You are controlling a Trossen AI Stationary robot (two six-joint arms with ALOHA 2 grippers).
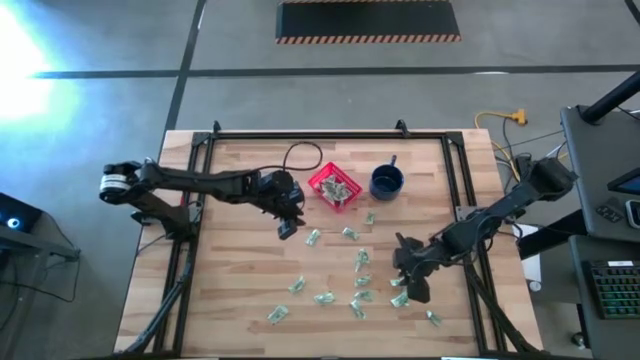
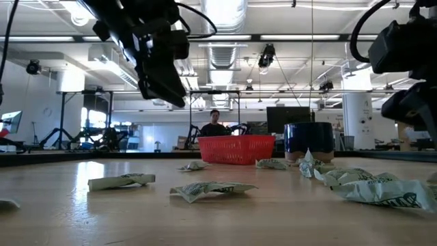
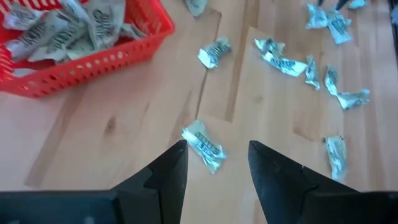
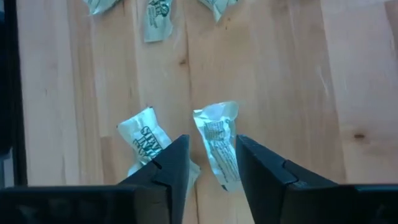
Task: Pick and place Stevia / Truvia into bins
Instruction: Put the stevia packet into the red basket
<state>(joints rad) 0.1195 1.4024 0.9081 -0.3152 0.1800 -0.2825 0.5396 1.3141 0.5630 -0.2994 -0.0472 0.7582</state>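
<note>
Several pale green and white Stevia sachets (image 1: pixel 360 282) lie flat and scattered on the wooden table. More of them fill the red basket (image 1: pixel 335 187), which stands near the far middle. My left gripper (image 1: pixel 288 228) hovers open, near-left of the basket. Its wrist view shows one sachet (image 3: pixel 204 144) on the table below, between its fingers (image 3: pixel 217 154). My right gripper (image 1: pixel 412 282) hangs open over the right-hand sachets. A crumpled sachet (image 4: pixel 217 149) lies beneath its fingertip gap (image 4: pixel 211 152), with another sachet (image 4: pixel 144 140) beside it. The low view shows both grippers (image 2: pixel 164 75) (image 2: pixel 410 102) above the tabletop.
A dark blue mug (image 1: pixel 386 181) stands just right of the basket. A black cable (image 1: pixel 300 152) loops in the air from my left arm. A dark frame (image 1: pixel 330 134) borders the table's far and side edges. In the low view a person (image 2: pixel 215 123) sits in the room far behind the basket (image 2: pixel 235 149).
</note>
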